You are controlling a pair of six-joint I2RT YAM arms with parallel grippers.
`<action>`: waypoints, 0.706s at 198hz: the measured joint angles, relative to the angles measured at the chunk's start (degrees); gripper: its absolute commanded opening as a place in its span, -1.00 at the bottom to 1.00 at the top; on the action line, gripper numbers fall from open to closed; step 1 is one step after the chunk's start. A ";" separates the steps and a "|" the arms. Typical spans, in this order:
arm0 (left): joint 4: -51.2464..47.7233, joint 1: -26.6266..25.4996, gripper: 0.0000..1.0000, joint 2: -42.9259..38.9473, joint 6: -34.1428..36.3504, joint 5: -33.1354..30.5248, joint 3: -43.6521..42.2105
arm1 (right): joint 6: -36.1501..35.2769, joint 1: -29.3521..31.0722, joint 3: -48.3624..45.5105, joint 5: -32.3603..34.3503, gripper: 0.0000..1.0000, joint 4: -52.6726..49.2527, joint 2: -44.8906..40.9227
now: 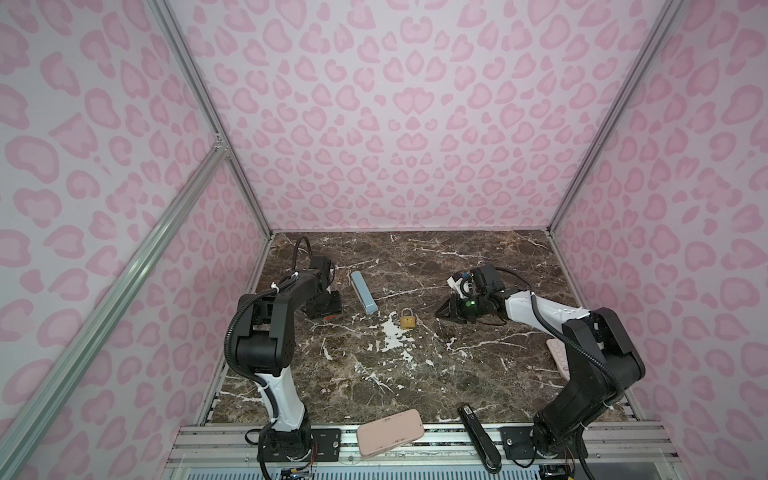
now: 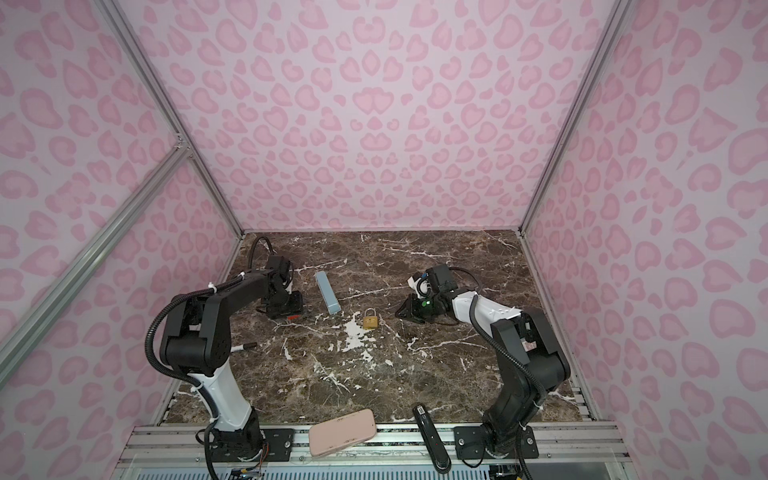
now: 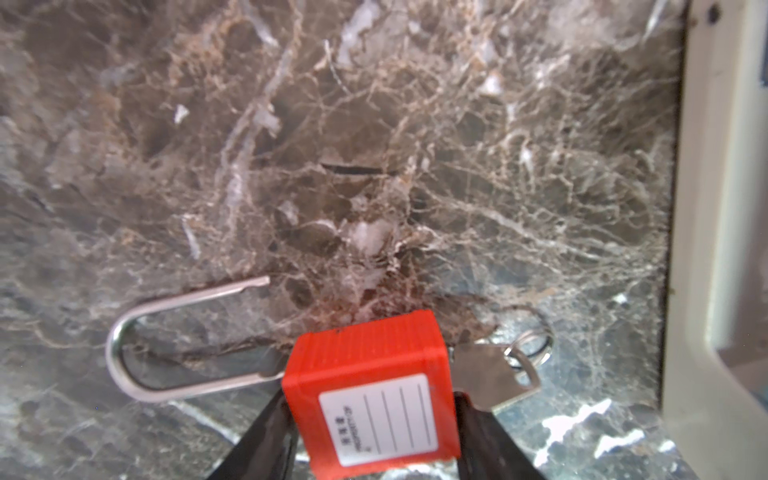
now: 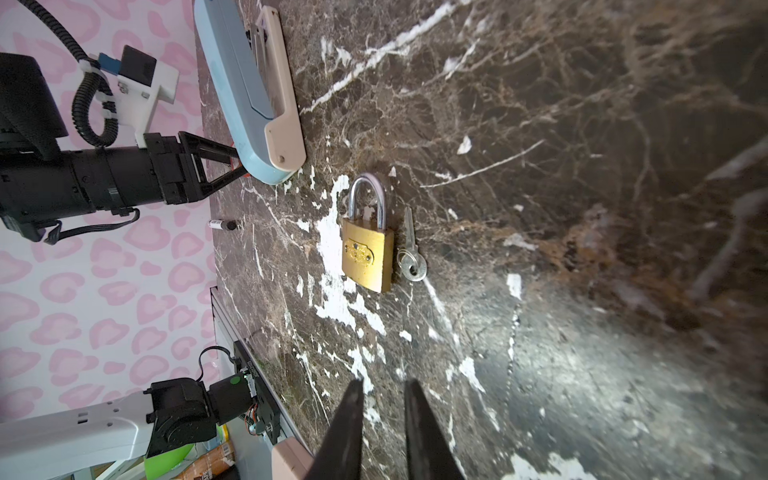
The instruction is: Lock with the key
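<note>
Pink case [image 1: 390, 432] sits right at the front edge, hanging over the rail well in front of the brass padlock [image 1: 408, 319], and a black stapler [image 1: 478, 436] lies just to its right.

Now over to the far left of the brass padlock. The left claw [image 3: 370, 392] is down at the marble desk [image 1: 415, 374], and the wrist view shows its dark fingers [image 3: 266, 436] on both sides of the red padlock [image 3: 365, 357], closing on that red body but not yet clamped. That's our task piece. It lies label side up and its silver shackle [image 3: 166, 340] is swung open, with the free end clear of the body. The key [image 3: 494, 378] is stuck into the opposite end, and its ring [image 3: 536, 345] trails on the desk.

Moving right, a blue stapler [image 1: 364, 292] lies between the red padlock and the brass one, angled away toward the back wall.

Then the brass padlock itself lies flat in the middle of the desk, beside a white patch in the marble. A small key [image 4: 410, 249] lies just beside it on the side facing the right arm, apart from the body.

Right of that comes the right claw [image 4: 384, 384]. It is low over the desk and pointed at the brass padlock but well short of it. Its fingers are slightly apart with nothing between them.
</note>
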 measured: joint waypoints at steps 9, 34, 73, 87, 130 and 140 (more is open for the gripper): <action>0.20 0.00 0.09 -0.09 -0.02 -0.02 -0.17 | 0.20 0.00 -0.09 0.00 -0.58 0.22 -0.11; 1.01 0.00 -0.06 -0.35 -0.33 -0.02 -0.79 | 0.61 0.00 -0.61 0.00 -0.59 0.92 -0.46; 2.47 0.00 -0.19 -1.20 -1.05 0.07 -2.05 | 0.61 -0.04 -1.51 0.02 -0.58 1.27 -1.68; 2.91 0.00 -0.19 -1.73 -1.11 0.63 -2.51 | 0.63 -0.07 -1.92 0.04 -0.53 1.27 -2.08; 2.08 -1.20 -0.21 -6.80 -2.12 4.44 -3.52 | 2.34 -0.09 -2.45 0.07 -0.31 2.38 -4.35; 2.16 -1.73 -0.22 -8.85 -2.58 4.81 -4.00 | 3.04 -0.09 -2.51 0.07 -0.29 2.78 -5.09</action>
